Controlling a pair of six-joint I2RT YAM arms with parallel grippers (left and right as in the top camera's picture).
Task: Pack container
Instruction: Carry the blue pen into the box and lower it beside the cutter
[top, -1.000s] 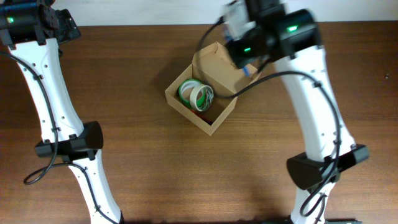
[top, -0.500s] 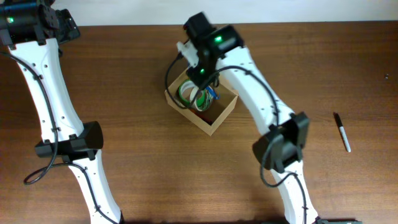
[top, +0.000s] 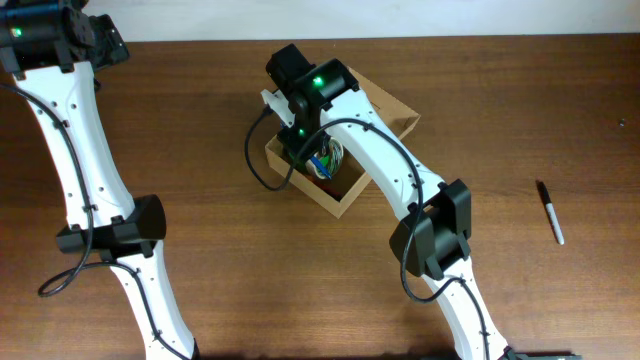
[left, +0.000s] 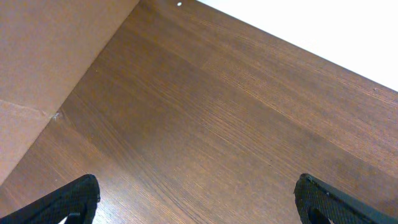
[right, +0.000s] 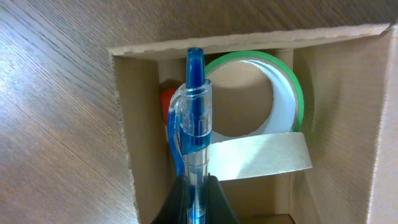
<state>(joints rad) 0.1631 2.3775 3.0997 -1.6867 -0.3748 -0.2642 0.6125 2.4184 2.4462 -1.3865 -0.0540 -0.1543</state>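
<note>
Right wrist: our right tool (right: 193, 202) pinches a pen (right: 194, 124) over the box (right: 144, 124).
Left tool (left: 202, 202): we see it open, empty.

Wooden table (left: 236, 124) under wide-apart jaws; cardboard panel (left: 43, 56) upper left.

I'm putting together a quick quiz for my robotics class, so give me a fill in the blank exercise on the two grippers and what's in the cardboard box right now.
1. The right gripper is shut on a ____ pen.
2. The left gripper is ____, over the table.
3. In the container, the tape roll behind the tan roll is ____.

Missing words: blue; open; green.
</note>
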